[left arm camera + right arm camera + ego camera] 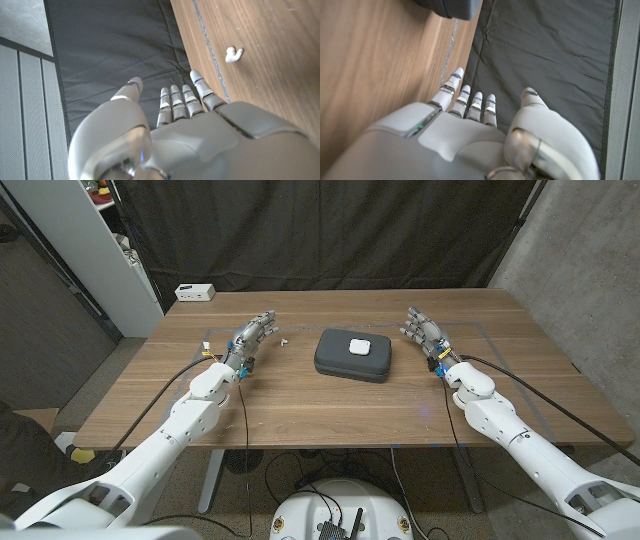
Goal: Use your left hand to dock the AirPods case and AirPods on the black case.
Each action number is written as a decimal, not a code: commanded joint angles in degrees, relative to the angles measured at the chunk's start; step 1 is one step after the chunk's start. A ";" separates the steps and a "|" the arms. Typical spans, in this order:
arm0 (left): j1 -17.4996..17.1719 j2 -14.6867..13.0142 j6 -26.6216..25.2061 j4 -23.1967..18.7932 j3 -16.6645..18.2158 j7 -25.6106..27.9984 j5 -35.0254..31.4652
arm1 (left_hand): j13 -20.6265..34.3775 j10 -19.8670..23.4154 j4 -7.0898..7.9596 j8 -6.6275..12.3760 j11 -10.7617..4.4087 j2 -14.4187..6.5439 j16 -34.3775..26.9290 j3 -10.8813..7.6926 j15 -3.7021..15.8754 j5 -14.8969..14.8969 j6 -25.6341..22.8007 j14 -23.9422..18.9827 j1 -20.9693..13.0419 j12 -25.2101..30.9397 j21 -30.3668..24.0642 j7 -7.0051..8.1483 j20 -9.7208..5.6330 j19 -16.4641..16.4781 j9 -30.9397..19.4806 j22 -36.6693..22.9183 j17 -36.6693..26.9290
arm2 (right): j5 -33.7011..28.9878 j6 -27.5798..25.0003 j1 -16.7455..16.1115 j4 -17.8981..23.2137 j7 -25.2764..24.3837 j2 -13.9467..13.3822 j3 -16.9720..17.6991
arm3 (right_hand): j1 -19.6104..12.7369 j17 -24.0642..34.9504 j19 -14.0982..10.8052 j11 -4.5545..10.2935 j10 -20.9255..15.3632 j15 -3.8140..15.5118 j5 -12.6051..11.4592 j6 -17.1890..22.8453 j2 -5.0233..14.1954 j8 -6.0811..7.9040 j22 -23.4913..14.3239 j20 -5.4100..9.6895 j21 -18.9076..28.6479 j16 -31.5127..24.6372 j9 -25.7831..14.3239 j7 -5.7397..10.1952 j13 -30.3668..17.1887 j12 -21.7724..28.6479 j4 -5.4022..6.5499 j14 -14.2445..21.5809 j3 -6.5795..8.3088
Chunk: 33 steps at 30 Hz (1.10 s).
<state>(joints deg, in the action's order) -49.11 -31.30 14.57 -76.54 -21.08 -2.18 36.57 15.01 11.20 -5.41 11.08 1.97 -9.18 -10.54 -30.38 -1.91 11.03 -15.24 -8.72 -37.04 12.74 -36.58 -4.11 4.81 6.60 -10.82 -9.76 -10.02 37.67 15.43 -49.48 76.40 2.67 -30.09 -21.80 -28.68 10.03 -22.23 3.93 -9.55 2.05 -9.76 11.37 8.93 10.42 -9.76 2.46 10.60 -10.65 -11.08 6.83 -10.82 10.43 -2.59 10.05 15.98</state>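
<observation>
The black case (353,355) is parked around the middle of the wooden table (300,405), a bit toward the far side, lid shut and lying flat. The white AirPods case (359,346) is already sat on top of it, roughly centred on the lid. One little white earbud (284,340) is left loose on the bare wood, to the left of the black case and well apart from it; it's seen more clearly in the left wrist view (233,54), lying on its side near a thin line marked on the tabletop. Whether it's one AirPod or two can't really be told from the head view, since it's tiny there.

The left hand (250,338) is held out on the left side of the table, just beside the earbud but not touching it. Its fingers (176,102) are stretched out fairly straight and close together with the thumb set apart, and nothing is held in them.

The right hand (425,333) is placed on the right, near the black case's right end but apart from it. Its fingers (467,102) are likewise extended side by side, thumb off to one side, nothing gripped.

A small white box (195,293) is sitting on the table near its far left corner.
</observation>
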 commanded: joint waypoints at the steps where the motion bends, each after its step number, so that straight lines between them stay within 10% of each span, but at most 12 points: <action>1: 1.39 -10.05 -10.91 -7.51 -1.52 -3.22 -2.54 | -0.13 -4.59 -2.23 0.08 0.58 -0.02 0.73 0.11 -1.14 0.07 -0.26 5.11 -1.67 -1.34 2.55 0.29 0.40 -3.94 -0.33 -0.22 -0.11 | 0.63 -3.78 -0.82 2.40 1.09 -1.22 -1.19 | -0.58 0.14 -0.15 0.03 -0.65 5.41 -0.34 0.16 0.04 0.33 -0.08 1.05 0.18 -0.29 -0.26 0.33 -0.19 0.48 -0.22 0.58 0.34; 16: 6.86 -23.60 -36.11 -24.72 -6.29 3.76 -19.83 | -0.59 -10.60 -4.82 1.05 1.07 2.77 0.38 1.47 -2.54 -0.61 -1.87 13.32 -5.20 -1.00 8.06 3.08 0.31 -9.96 -0.58 -0.13 -0.03 | 0.64 -6.06 -0.09 3.36 3.25 -2.46 -2.24 | -0.54 0.06 1.82 -0.22 -1.01 5.48 -0.44 0.59 0.22 0.76 -0.06 -0.08 -0.13 -0.53 -0.22 0.60 -0.20 0.71 -0.87 1.24 0.46; 33: 19.92 -25.97 -60.43 -35.55 -21.97 -0.27 -47.04 | -1.07 -11.74 -4.93 2.68 0.05 4.04 0.02 1.85 -1.89 -0.78 -6.62 13.90 -8.45 -0.50 10.23 4.87 0.63 -10.84 -1.01 -0.15 -0.01 | 1.26 -6.57 -2.49 6.82 3.11 -4.05 -1.80 | -0.60 0.02 2.27 -0.19 -3.20 5.78 -0.52 2.11 0.18 1.25 -0.05 -0.62 0.07 -0.86 -0.21 1.13 -0.27 1.32 -1.68 3.15 0.78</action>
<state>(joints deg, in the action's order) -36.78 -55.39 -32.08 -105.56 -33.30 0.35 6.94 13.95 -0.67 -10.13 13.24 2.61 -5.24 -10.09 -28.61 -4.36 10.35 -20.68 5.30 -44.30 11.85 -26.85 0.31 5.33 -3.49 -11.62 -9.75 -9.86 38.36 9.52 -50.70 81.39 5.57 -33.19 -23.82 -28.81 9.86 -20.16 3.77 -12.07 2.34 -9.97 12.94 9.06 11.31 -9.74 2.06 10.32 -11.10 -11.06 7.58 -10.80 11.53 -3.99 12.64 16.70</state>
